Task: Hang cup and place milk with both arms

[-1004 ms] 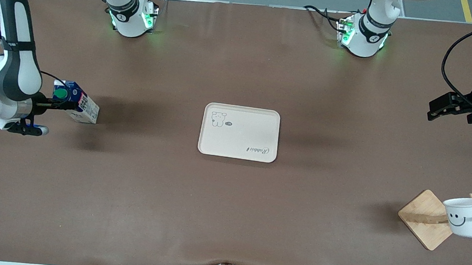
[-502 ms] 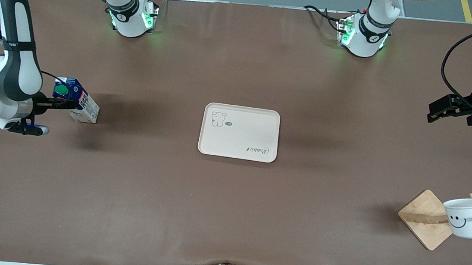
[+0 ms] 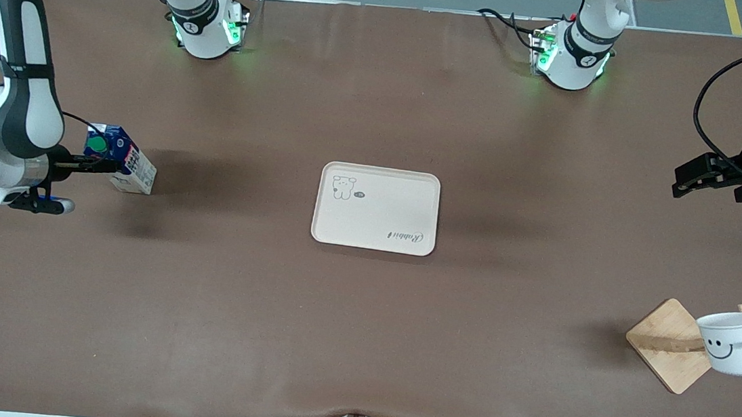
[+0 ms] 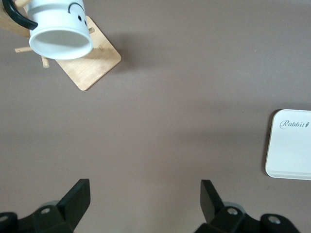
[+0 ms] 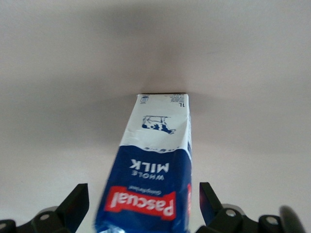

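Note:
The milk [image 3: 120, 161], a dark-blue carton with a green cap, stands on the table at the right arm's end. My right gripper [image 3: 106, 165] is open with a finger on each side of the carton [image 5: 150, 179], and gaps show on both sides [image 5: 143, 194]. The cup [image 3: 732, 342], white with a smiley face, hangs by its black handle on a peg of the wooden rack [image 3: 664, 342] at the left arm's end. My left gripper [image 3: 690, 176] is open and empty in the air over bare table there [image 4: 143, 189]. The cup [image 4: 60, 29] and the rack [image 4: 95, 63] also show in its wrist view.
A cream tray [image 3: 378, 208] with a bear drawing lies at the middle of the table; its corner shows in the left wrist view [image 4: 291, 150]. The two arm bases glow green along the table's edge farthest from the front camera. Cables run by the left arm's end.
My left gripper has drifted a little lower in the front view. The right arm has shifted slightly at the milk. The cup, rack and tray have not moved.

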Robot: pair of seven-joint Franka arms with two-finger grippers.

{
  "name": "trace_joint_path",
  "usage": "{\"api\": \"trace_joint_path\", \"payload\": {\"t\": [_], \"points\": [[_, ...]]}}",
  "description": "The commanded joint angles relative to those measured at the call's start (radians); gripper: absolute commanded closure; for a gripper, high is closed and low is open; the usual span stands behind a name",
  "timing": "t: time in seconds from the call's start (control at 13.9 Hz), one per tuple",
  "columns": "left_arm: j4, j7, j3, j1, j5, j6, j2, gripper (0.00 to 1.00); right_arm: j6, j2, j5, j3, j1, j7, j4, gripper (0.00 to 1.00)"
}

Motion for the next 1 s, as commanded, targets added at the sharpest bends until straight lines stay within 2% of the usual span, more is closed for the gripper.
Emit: {"api": "trace_joint_path", "payload": {"t": [0.0, 0.5, 0.72, 0.86, 0.93], "points": [[0.009, -0.004, 0.000, 0.006, -0.001, 0.012, 0.006, 0.00, -0.070, -0.004, 0.012, 0.016, -0.015, -0.016, 0.109, 0.00], [-0.017, -0.004, -0.001, 0.028, -0.005, 0.038, -0.005, 0.00, -0.102, 0.023, 0.010, 0.017, 0.054, -0.012, 0.387, 0.00], [-0.028, -0.004, -0.001, 0.029, -0.007, 0.041, -0.010, 0.00, -0.106, 0.019, -0.008, 0.016, 0.073, 0.008, 0.554, 0.00], [-0.039, -0.004, -0.003, 0.048, -0.012, 0.041, -0.016, 0.00, -0.135, -0.012, -0.002, 0.019, 0.090, 0.010, 0.593, 0.00], [-0.050, -0.004, -0.003, 0.048, -0.012, 0.041, -0.022, 0.00, -0.179, -0.057, -0.002, 0.019, 0.106, 0.010, 0.590, 0.00]]}}
